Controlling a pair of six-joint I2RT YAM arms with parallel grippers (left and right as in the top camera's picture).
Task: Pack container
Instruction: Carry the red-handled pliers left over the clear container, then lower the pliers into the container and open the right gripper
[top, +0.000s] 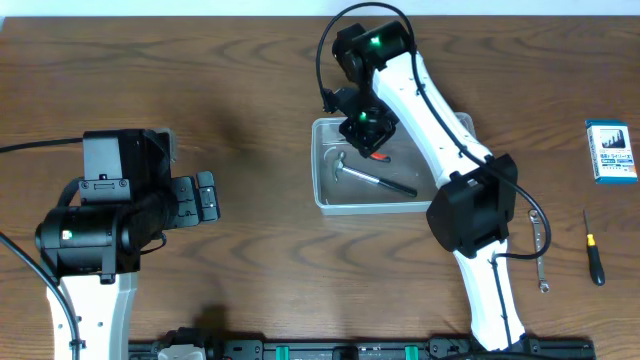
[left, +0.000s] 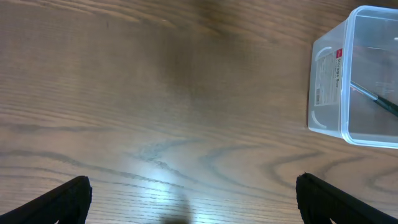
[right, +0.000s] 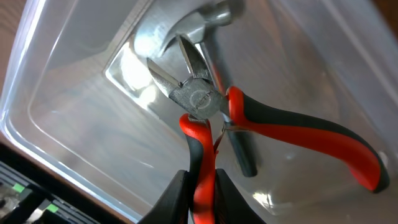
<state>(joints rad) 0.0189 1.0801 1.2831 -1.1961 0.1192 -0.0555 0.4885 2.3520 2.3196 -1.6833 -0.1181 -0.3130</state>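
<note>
Pliers (right: 249, 118) held inside the container (top: 365, 207)
Nearest me, the left gripper (left: 193, 208) hovers over the wooden table (top: 250, 80), its fingers spread wide. Beyond it, mid-table, sits the clear container with a hammer (top: 375, 178) lying flat inside. There the right gripper (right: 200, 190) pinches one red handle of the pliers, their tips pointing toward the hammer's head.

I read bright, even light from above with soft shadows. In the left wrist view, glare whitens the near table (left: 155, 171) and the far edge blurs. In the right wrist view, highlights streak the container (right: 74, 124).
</note>
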